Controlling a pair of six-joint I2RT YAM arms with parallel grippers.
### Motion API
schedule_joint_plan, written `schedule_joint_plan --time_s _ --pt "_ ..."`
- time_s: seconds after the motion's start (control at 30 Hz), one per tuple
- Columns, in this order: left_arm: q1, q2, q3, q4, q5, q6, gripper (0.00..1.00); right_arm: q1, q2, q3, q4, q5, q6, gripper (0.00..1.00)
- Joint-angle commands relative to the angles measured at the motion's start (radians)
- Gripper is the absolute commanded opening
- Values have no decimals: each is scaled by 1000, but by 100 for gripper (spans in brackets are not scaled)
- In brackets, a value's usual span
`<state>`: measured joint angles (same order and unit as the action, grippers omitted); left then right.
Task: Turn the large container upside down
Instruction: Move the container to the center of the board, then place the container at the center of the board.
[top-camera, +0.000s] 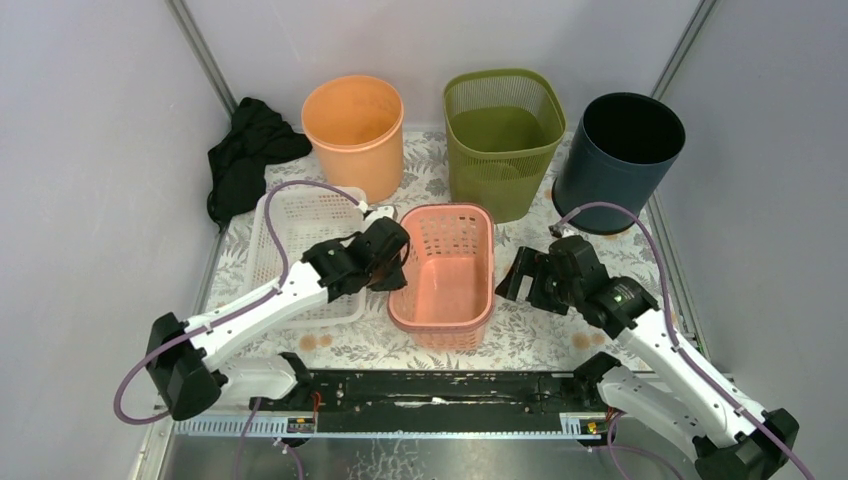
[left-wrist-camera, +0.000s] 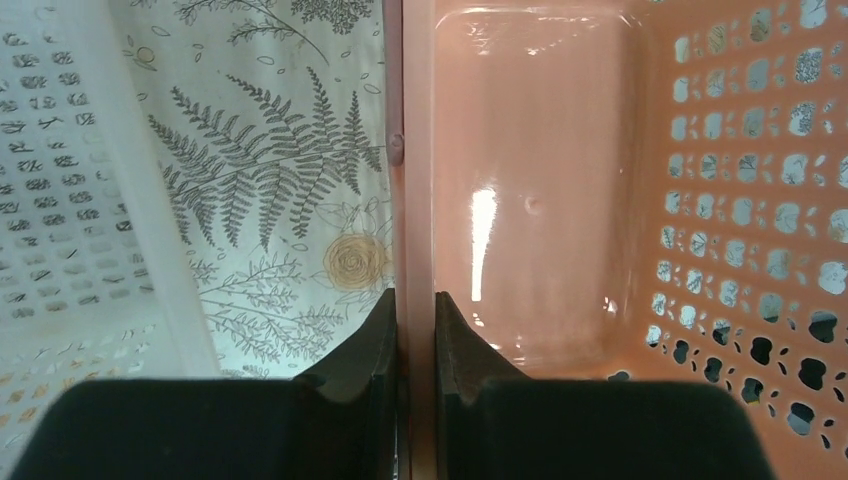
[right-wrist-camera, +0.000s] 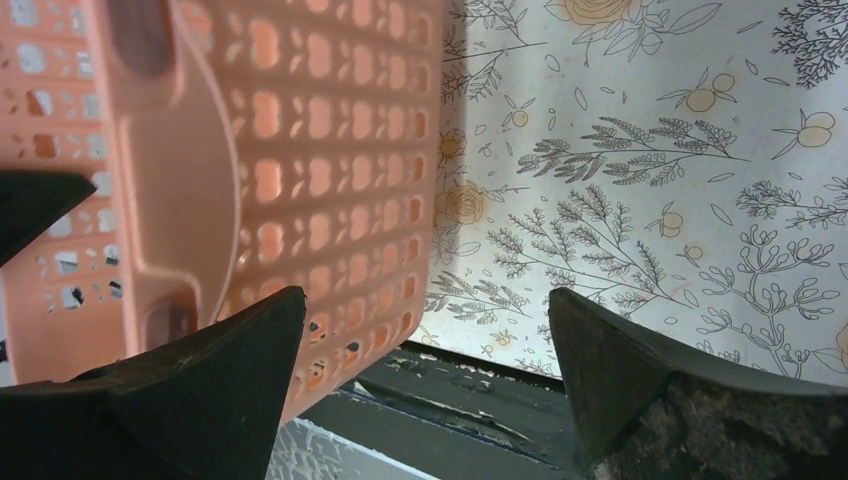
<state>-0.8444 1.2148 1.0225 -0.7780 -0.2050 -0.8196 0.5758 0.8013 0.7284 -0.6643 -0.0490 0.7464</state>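
The large container is a pink perforated basket (top-camera: 447, 272) standing upright on the floral table, mouth up, between the two arms. My left gripper (top-camera: 398, 262) is shut on its left rim. The left wrist view shows the thin pink rim (left-wrist-camera: 415, 150) pinched between the two black fingers of that gripper (left-wrist-camera: 415, 296), with the basket's glossy inside (left-wrist-camera: 540, 200) to the right. My right gripper (top-camera: 512, 280) hangs open just off the basket's right side. In the right wrist view its jaws (right-wrist-camera: 427, 292) gape wide, and the basket's outer wall (right-wrist-camera: 320, 150) lies by the left finger.
A white lattice basket (top-camera: 300, 235) sits under the left arm, touching distance from the pink one. Along the back stand an orange bucket (top-camera: 353, 125), a green mesh bin (top-camera: 503, 140) and a dark blue bin (top-camera: 620, 160). Black cloth (top-camera: 245, 160) lies far left. A black rail (top-camera: 440, 385) edges the front.
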Motion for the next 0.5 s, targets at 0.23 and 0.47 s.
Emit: schedule_joint_plan --time_s 0.23,0.47 --pt "-4 113 71 68 -33 17 46 2 -73 12 -78 -114 -90 99" --pt "-4 125 181 -80 -90 32 84 2 -23 92 -114 -183 -99 99"
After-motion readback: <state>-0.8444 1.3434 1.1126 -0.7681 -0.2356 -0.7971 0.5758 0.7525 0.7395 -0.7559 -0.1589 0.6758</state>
